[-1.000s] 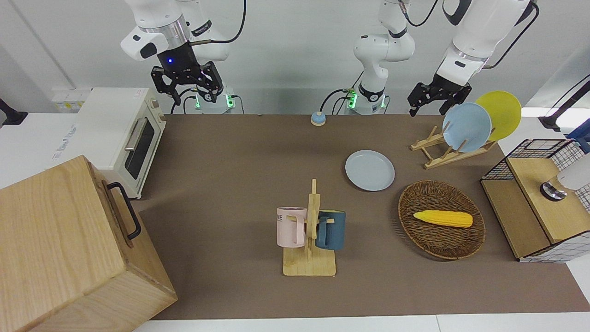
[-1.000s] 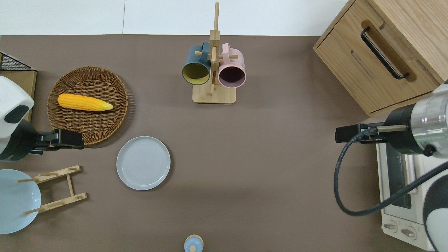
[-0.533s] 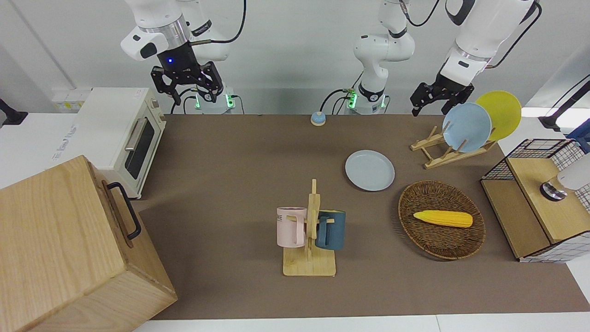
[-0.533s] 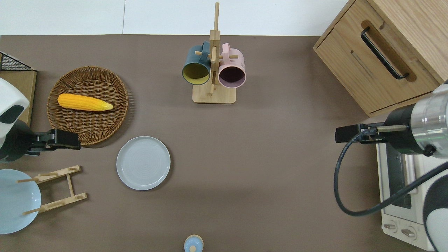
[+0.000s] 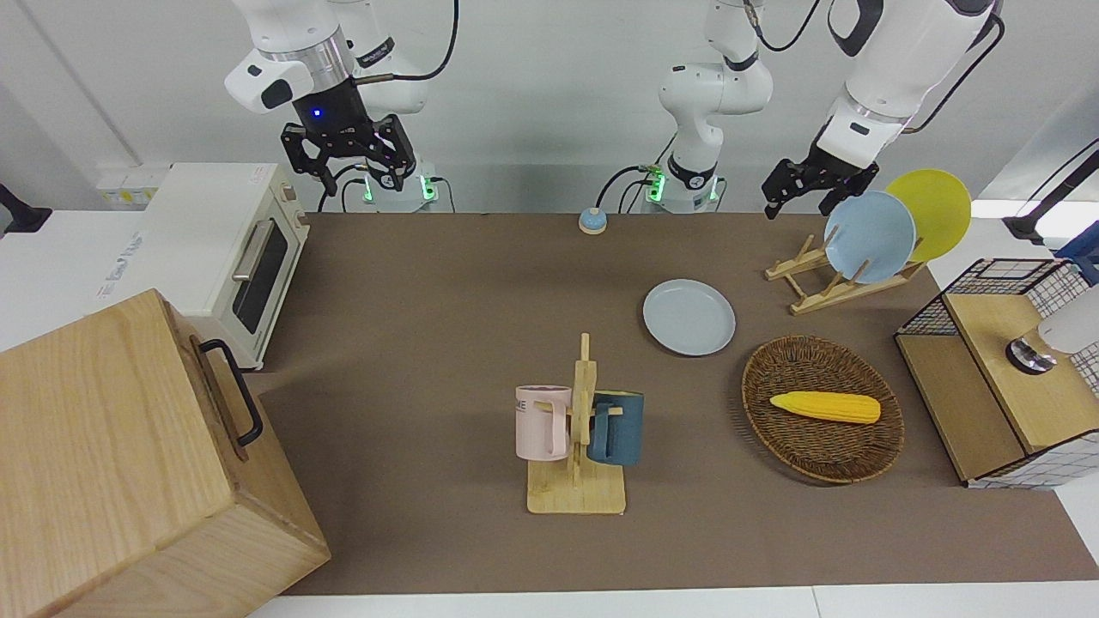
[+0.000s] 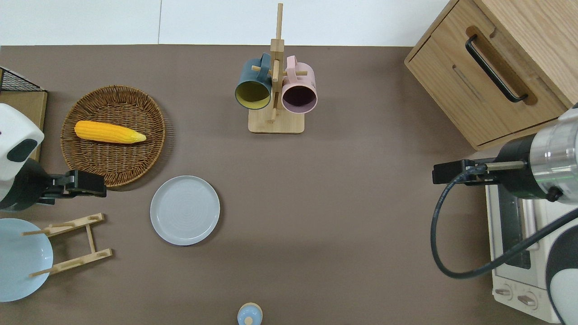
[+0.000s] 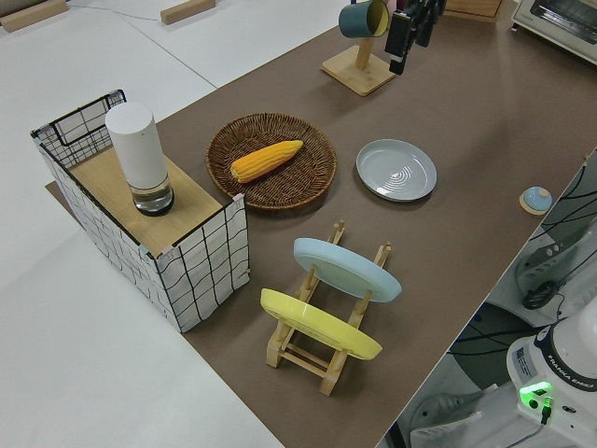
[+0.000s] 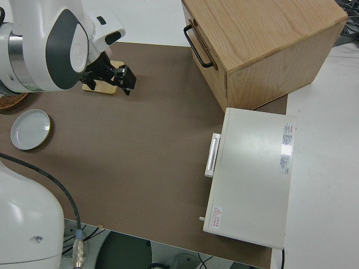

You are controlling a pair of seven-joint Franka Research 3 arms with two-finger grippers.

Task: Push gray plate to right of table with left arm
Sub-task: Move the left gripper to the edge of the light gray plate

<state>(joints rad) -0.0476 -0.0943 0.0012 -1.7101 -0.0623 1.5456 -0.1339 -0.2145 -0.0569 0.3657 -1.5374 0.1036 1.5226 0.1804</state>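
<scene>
The gray plate [image 6: 185,210] is lying flat on the table [image 6: 343,234], between the wicker basket [image 6: 114,135] and the robots. The left gripper [image 6: 86,183] is hanging clear of it toward the left arm's end, so a push would be heading toward the right arm's end; its fingers are spread wide open. The right arm is parked.

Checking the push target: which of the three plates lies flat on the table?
The gray plate lies flat on the table; the light-blue plate and yellow plate stand in the wooden rack.

The gray plate [image 6: 185,210] lies flat on the table [image 6: 343,225], near the wicker basket [image 6: 149,149] holding corn [image 6: 108,132].
</scene>
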